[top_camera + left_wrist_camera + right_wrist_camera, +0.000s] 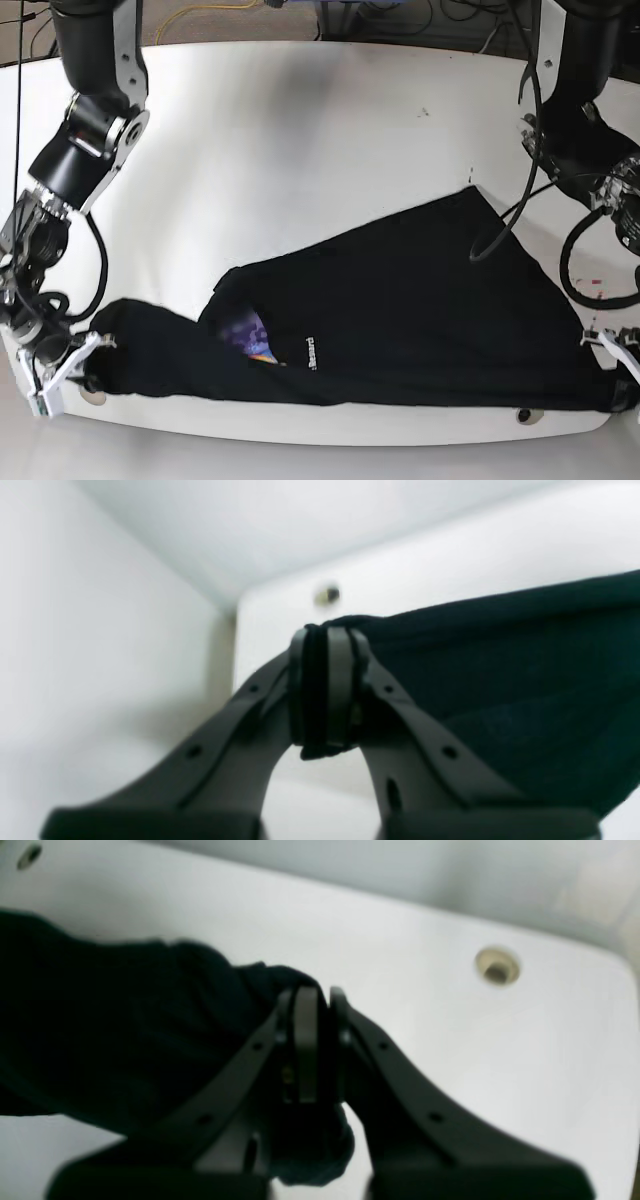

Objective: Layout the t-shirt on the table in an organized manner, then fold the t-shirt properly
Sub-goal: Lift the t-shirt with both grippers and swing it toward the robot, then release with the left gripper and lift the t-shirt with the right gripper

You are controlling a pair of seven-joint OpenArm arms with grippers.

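Glossy white table (pixel 300 130) carries the black cloth t-shirt (pixel 400 310), stretched along the near edge, partly doubled, print patch probably peeking out. Left gripper (pixel 325 690) and right gripper (pixel 312 1045) each pinch a corner. Layout underway; folding not started.

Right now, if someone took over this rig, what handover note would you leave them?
Left tool: shut on the t-shirt, pinching one corner of the cloth.
Right tool: shut on the t-shirt's opposite end.
T-shirt: stretched between the two tools along the near edge of the table, rumpled, mostly black, with a bit of coloured print and small white lettering showing at a fold.
Done: both ends gripped and the cloth pulled out sideways.
Left: flatten it neatly on the table, then do all the folds.
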